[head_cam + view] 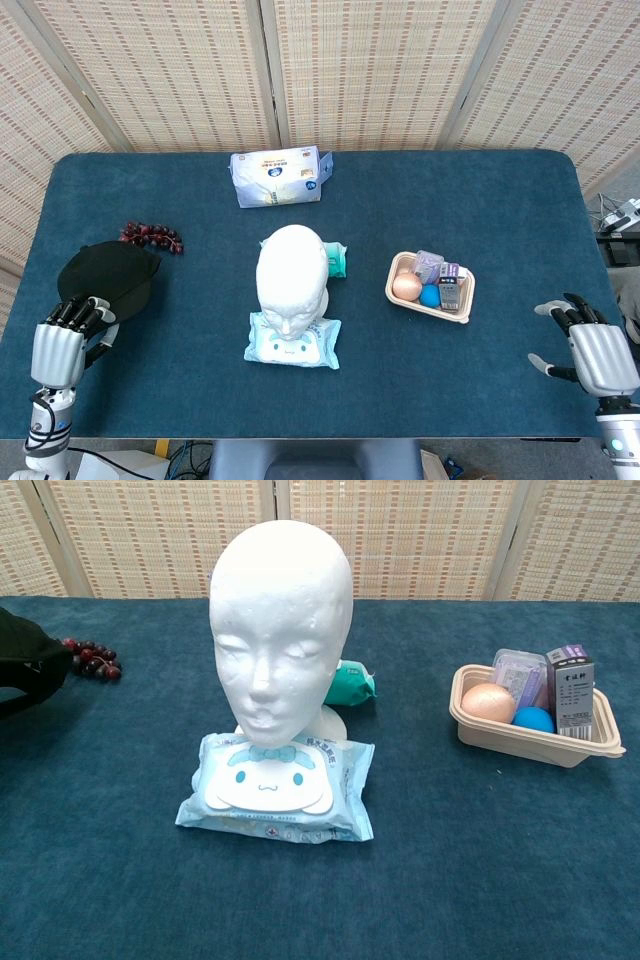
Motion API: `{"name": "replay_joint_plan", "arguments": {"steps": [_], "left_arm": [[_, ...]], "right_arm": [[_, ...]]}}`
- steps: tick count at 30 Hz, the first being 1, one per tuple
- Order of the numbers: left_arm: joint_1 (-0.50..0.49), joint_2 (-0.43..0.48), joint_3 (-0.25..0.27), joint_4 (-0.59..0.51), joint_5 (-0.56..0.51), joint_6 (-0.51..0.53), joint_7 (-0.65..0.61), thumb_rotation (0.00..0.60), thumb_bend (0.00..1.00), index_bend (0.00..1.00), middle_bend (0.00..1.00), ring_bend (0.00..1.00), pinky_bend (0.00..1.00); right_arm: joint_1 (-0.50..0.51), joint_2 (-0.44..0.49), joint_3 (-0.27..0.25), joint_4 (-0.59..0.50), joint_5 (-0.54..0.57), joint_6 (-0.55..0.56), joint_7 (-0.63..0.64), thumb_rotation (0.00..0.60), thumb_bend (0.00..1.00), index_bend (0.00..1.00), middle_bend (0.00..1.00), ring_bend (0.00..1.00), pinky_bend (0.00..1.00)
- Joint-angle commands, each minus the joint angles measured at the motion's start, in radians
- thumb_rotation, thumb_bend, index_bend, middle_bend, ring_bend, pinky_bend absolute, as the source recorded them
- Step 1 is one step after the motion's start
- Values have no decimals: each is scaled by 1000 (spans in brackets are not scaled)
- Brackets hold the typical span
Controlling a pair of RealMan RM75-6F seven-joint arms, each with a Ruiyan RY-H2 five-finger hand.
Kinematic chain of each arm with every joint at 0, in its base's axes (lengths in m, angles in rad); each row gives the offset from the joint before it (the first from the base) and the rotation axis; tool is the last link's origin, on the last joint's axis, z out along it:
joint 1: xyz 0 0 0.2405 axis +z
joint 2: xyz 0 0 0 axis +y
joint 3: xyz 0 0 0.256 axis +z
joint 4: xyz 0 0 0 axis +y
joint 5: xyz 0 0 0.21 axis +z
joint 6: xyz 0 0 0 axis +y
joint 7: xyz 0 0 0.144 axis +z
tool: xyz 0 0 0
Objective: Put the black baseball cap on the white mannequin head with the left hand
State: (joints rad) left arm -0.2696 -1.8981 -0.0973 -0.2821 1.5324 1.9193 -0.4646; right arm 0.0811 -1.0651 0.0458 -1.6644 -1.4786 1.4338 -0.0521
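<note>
- The left hand [58,345] sits at the near left edge of the table [180,400]. Its fingers [82,312] curl onto the near rim of the black baseball cap [105,277] and appear to grip it, though the actual contact is too small to tell for certain.
- The cap lies just beyond those fingertips, bulging away from them. In the chest view only a slice of it [25,660] shows at the left border, tilted with its edge raised off the cloth.
- A bunch of dark grapes [151,236] lies just past the cap, on the far side from the fingers.
- The white mannequin head [291,278] stands upright at the table's middle, well apart from the left fingers and bare on top. Its base rests behind a blue wipes packet [293,342], with a teal pouch [336,260] behind it.
- A white tissue pack [279,176] lies near the far edge.
- A beige tray [399,293] holding small items sits between the mannequin head and the right hand.
- The right hand [595,352] hovers at the near right edge, fingers [560,312] spread and holding nothing.
</note>
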Motion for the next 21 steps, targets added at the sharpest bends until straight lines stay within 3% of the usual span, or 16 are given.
{"name": "replay_joint_plan", "arguments": {"steps": [1, 21], "left_arm": [[-6, 13, 4, -3, 7, 11, 10, 600, 399, 730, 503, 357, 511], [-49, 124, 1, -58, 26, 83, 81, 600, 399, 727, 503, 358, 511]], "right_arm": [[-1, 1, 0, 0, 0, 1, 3, 600, 0, 327, 315, 156, 287], [-2, 1, 1, 0, -1, 3, 0, 600, 0, 327, 315, 156, 287]]}}
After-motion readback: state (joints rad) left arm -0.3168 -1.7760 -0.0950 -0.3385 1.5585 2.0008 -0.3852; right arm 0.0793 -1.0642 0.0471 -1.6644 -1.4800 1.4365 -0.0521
